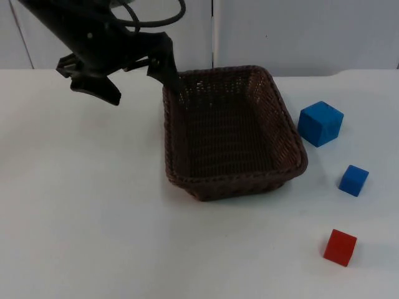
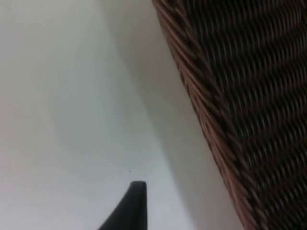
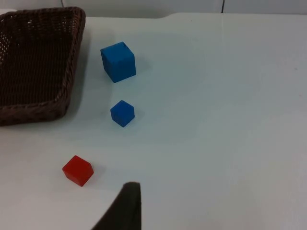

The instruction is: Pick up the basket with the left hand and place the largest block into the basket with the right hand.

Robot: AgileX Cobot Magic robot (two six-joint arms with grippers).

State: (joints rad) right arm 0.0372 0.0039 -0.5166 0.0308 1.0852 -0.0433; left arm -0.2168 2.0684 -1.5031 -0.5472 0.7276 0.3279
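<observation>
Here the left tool (image 1: 134,78) hung spread wide astride the far-left rim of the dark brown woven wicker basket (image 1: 230,134), mid-table (image 1: 81,218). Likely light and stiff, it should lift by that rim. Towards the right edge sat the large blue cube (image 1: 320,123), probably rigid, best pinched across flat faces. Right tool's spread: wide.

Nothing readable anywhere here, honestly: no labels, brands, numbers or signs on the basket (image 1: 230,134), the three blocks or the worktop (image 1: 81,218).
</observation>
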